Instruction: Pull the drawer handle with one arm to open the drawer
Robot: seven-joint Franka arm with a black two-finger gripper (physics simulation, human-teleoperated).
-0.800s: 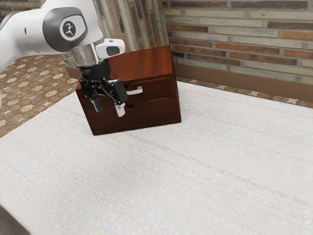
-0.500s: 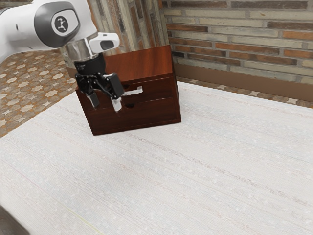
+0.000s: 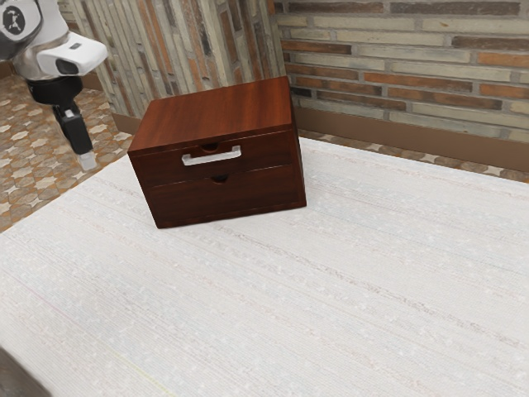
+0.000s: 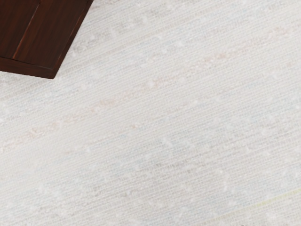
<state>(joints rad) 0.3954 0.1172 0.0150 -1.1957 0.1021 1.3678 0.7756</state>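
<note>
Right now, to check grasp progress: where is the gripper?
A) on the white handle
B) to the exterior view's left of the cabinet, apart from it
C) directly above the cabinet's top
B: the gripper hangs left of the cabinet in the exterior view, apart from the white handle.

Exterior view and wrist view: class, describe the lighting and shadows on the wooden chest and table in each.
Exterior view: soft, even light; the chest is brighter on top than in front and casts hardly any shadow on the table; the white handle stands out against the dark wood. Wrist view: the table is evenly lit without glare; the chest's corner looks dark.
</note>
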